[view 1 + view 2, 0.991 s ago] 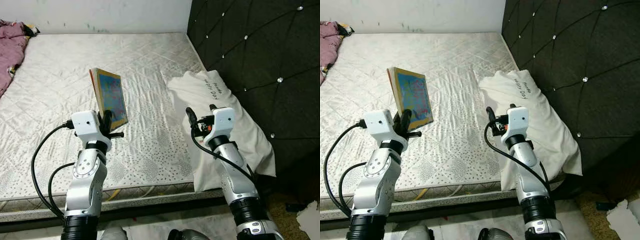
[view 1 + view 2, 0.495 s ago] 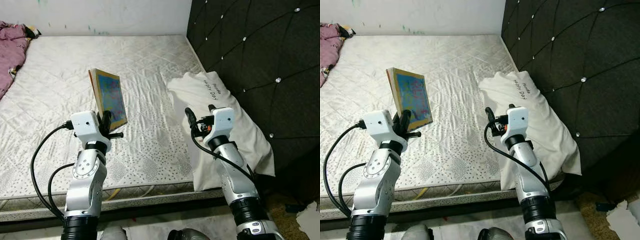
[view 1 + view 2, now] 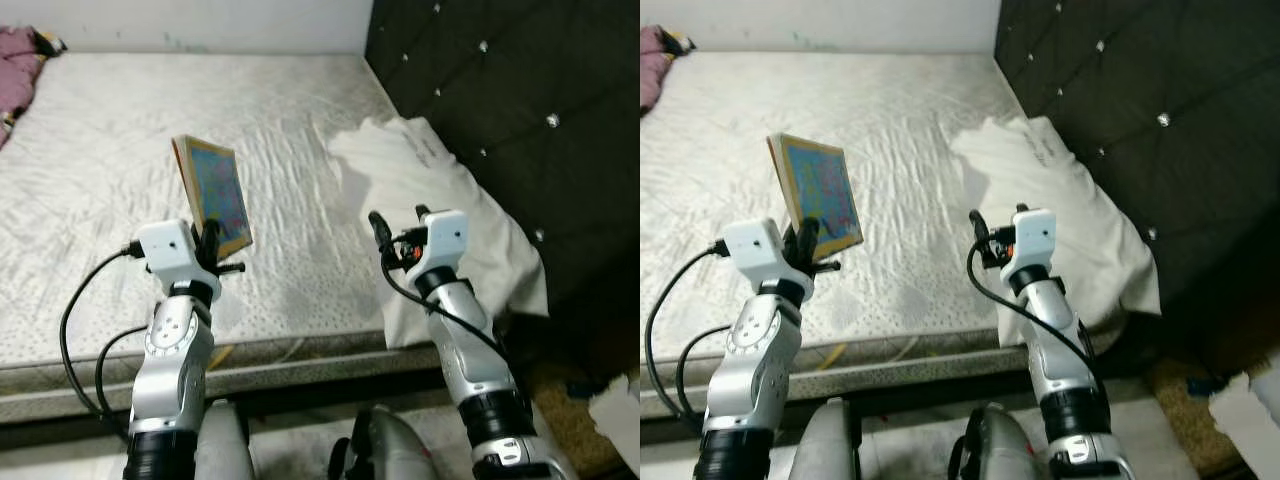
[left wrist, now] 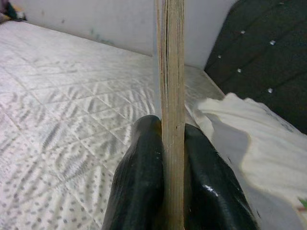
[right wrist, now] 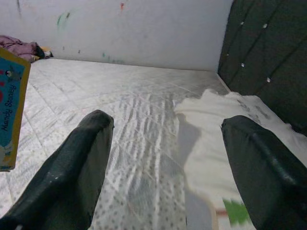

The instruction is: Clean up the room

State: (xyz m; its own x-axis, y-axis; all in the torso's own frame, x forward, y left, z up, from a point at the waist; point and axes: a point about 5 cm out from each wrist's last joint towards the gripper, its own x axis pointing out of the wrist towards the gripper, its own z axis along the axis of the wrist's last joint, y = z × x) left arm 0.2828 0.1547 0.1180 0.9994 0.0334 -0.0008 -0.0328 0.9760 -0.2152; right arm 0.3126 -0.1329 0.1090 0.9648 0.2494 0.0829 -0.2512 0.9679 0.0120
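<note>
At centre left, we grasp the book (image 3: 213, 196) in our left gripper (image 3: 210, 240); our right gripper (image 3: 397, 222) hangs released. Stowing it remains, and the pillow (image 3: 430, 215) lies askew.

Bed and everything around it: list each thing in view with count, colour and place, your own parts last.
mattress: one, white quilted, spread across the scene up to the far wall.
picture book: one, blue cover with orange edge, held upright above the mattress.
pillow: one, white with dark writing, lying on the mattress against the headboard.
headboard: one, black tufted with shiny studs, on the right.
cloth: one heap, purple, far left corner of the mattress.
wall: one, white, behind the bed.
left hand: one, black fingers, shut on the picture book's lower edge.
right hand: one, black fingers, open and holding nothing, above the mattress near the pillow.
</note>
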